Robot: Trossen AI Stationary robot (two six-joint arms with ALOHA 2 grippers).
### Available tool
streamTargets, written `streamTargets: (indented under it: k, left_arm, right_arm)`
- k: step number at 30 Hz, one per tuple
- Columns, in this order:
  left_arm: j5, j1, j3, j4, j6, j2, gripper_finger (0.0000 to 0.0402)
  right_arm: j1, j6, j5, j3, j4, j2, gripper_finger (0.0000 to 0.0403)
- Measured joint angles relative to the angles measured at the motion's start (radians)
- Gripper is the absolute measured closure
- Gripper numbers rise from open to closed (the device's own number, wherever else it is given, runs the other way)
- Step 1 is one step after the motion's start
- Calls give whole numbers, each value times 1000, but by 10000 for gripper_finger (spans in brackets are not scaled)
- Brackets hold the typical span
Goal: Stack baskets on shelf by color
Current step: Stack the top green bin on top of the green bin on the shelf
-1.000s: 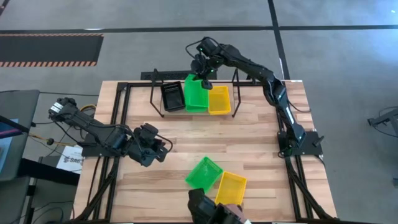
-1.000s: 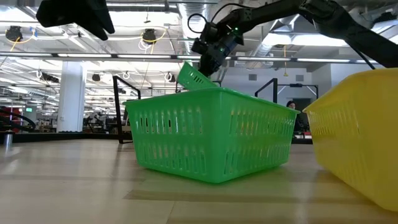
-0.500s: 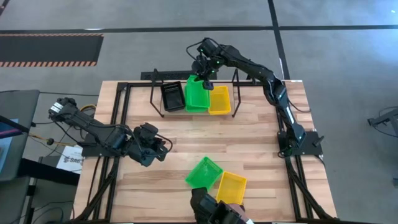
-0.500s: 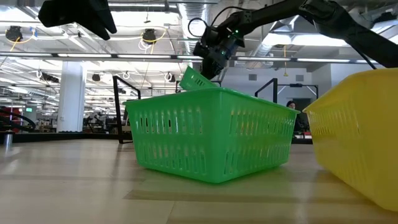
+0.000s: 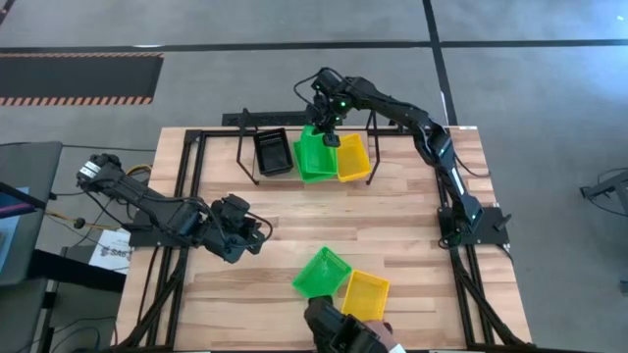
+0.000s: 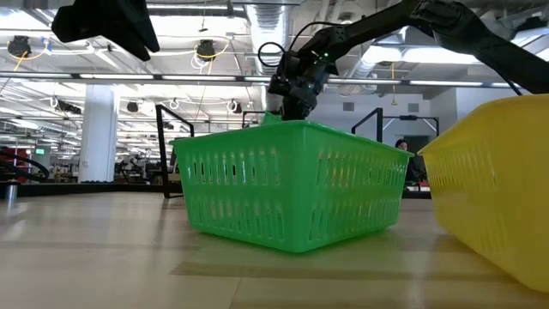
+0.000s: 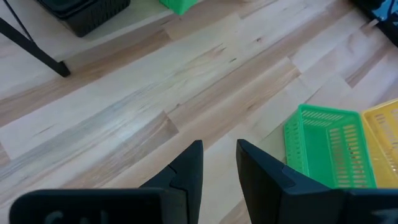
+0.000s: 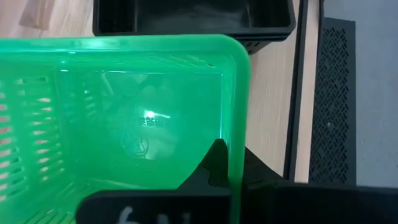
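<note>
green basket (image 5: 314,155) sitting mid-shelf (image 5: 257,176), upper centre | right gripper (image 5: 328,126) fingers pinching its rim | black basket (image 5: 272,152), yellow basket (image 5: 352,158) flanking | left gripper (image 5: 257,233) fingers idling part-open

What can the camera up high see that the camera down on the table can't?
Only the high view shows the shelf's plank with a black basket, a green basket and a yellow basket side by side.

Only the low view shows the room and ceiling lights behind.

Both show the loose green basket beside the loose yellow basket, and the right end effector shut on the shelf's green basket.
</note>
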Motion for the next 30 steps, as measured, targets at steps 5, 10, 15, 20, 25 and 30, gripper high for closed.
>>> streamTargets:
  k: [5,10,15,20,25,30]
  left_arm:
    - [0,0,0,0,0,0,318]
    - [1,0,0,0,0,0,318]
    - [0,0,0,0,-3,0,318]
    - [1,0,0,1,-3,0,318]
    - [5,0,0,1,-3,0,318]
    - [12,0,0,1,-3,0,318]
  right_arm:
    - [6,-38,1,0,-3,0,402]
    - [26,-49,2,0,-8,0,394]
    - [48,-49,26,0,7,0,365]
    - [67,11,90,22,65,-4,337]
    - [69,38,97,85,42,-5,309]
    - [71,66,104,125,17,-34,281]
